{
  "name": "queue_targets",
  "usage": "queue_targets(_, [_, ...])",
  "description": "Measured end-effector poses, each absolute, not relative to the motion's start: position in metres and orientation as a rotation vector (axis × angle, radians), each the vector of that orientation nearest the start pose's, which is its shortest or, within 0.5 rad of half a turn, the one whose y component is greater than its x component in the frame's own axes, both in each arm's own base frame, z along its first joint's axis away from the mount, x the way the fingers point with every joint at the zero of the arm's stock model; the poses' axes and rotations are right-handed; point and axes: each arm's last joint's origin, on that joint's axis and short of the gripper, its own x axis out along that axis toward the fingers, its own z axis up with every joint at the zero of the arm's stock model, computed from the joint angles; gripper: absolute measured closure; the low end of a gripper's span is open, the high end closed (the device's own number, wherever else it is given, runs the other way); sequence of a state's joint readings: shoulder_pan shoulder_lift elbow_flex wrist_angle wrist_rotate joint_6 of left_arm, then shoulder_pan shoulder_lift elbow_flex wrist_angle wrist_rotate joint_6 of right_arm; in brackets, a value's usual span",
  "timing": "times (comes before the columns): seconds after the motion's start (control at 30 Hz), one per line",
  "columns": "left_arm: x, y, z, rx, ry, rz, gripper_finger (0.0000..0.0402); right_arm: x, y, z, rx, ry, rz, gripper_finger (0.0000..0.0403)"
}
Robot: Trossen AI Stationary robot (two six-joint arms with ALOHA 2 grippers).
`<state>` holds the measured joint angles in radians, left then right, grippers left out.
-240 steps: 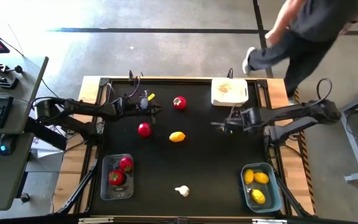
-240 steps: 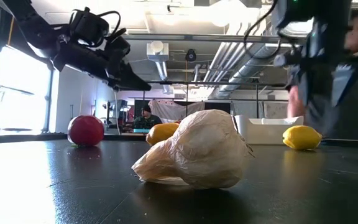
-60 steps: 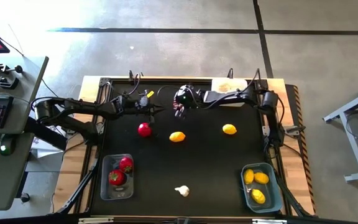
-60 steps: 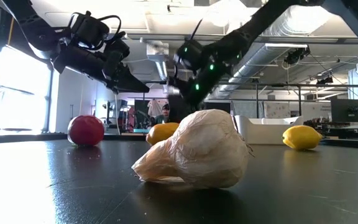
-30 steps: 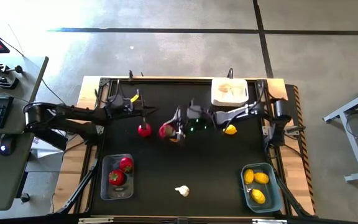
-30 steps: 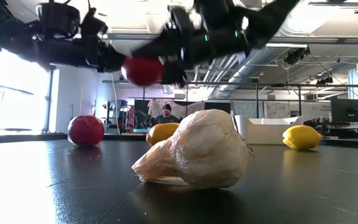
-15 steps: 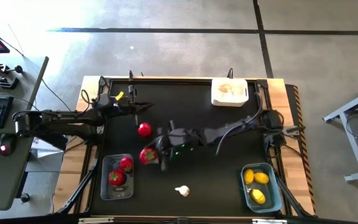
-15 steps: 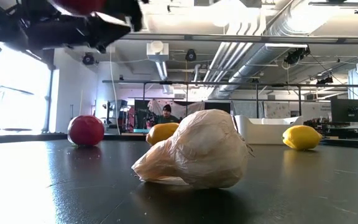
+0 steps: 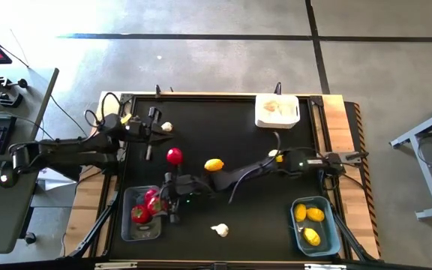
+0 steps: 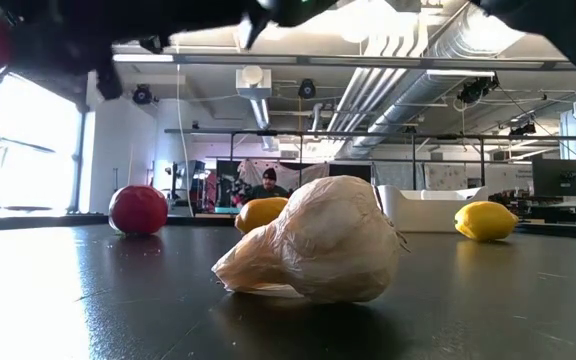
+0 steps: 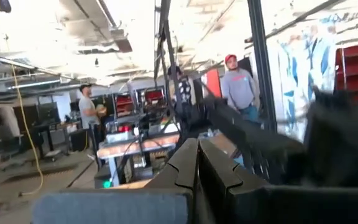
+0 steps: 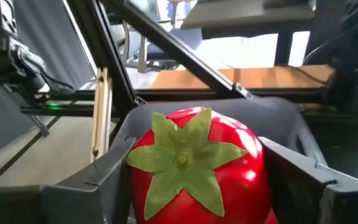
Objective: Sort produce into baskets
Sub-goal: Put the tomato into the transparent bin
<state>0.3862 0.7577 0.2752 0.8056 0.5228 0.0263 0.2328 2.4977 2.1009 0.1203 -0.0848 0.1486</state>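
Observation:
My right gripper point(image 12: 197, 177) reaches across the table to its near left and is shut on a round red piece with a green stem point(image 12: 194, 168). It is over the clear basket point(image 9: 130, 225), which holds other red pieces point(image 9: 139, 215). My left gripper point(image 11: 197, 163) is shut and empty, near the table's far left point(image 9: 154, 129). A red piece point(image 9: 174, 156), two yellow ovals point(image 9: 214, 165) point(image 9: 274, 155) and two white bulbs point(image 9: 220, 230) lie on the table. The blue-grey basket point(image 9: 328, 234) holds yellow ovals. The white basket point(image 9: 277, 120) stands at the far edge. My right gripper pinches the red piece by its two opposite sides point(image 12: 137, 186) between its two fingers point(image 12: 107, 174). The green stem faces back toward the wrist. The fingers come from the table's right, pointing toward its left. The piece is lifted clear, over the clear basket.
In the low view one white bulb point(image 10: 313, 240) lies close to the near edge, with the red piece point(image 10: 138, 210), the yellow ovals point(image 10: 263, 213) point(image 10: 485, 220) and the white basket point(image 10: 423, 208) behind it. People stand in the room beyond the table.
My right gripper has carried the red piece from the table's middle toward its near left, to over the clear basket, and it stays lifted clear. My left arm has drawn back toward the table's left edge.

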Motion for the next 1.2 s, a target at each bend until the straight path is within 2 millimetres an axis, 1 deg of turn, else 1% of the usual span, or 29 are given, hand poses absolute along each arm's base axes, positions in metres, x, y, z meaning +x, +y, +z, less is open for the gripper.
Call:
queue_targets(0.17, [0.150, 0.045, 0.256, 0.152, -0.295, -0.161, 0.0402, 0.572, 0.139, 0.177, 0.134, 0.313, 0.296, 0.0132])
queue_targets(0.33, [0.150, 0.045, 0.251, 0.120, -0.231, -0.159, 0.0402, 0.577, 0.143, 0.165, 0.149, 0.325, 0.319, 0.0132])
queue_targets(0.57, [0.151, 0.046, 0.247, 0.110, -0.198, -0.154, 0.0401, 0.578, 0.142, 0.162, 0.153, 0.317, 0.311, 0.0131])
queue_targets(0.73, [0.151, 0.046, 0.247, 0.110, -0.195, -0.154, 0.0402, 0.580, 0.142, 0.161, 0.149, 0.268, 0.299, 0.0093])
queue_targets(0.83, [0.151, 0.046, 0.247, 0.109, -0.194, -0.153, 0.0402, 0.582, 0.144, 0.151, 0.167, 0.255, 0.332, 0.0087])
queue_targets(0.9, [0.151, 0.046, 0.247, 0.107, -0.191, -0.154, 0.0401, 0.581, 0.145, 0.147, 0.166, 0.273, 0.336, 0.0085])
queue_targets(1.13, [0.151, 0.046, 0.246, 0.106, -0.187, -0.156, 0.0402, 0.580, 0.149, 0.151, 0.186, 0.253, 0.337, 0.0081])
queue_targets(1.2, [0.151, 0.046, 0.246, 0.106, -0.187, -0.157, 0.0401, 0.580, 0.149, 0.151, 0.181, 0.250, 0.304, 0.0080])
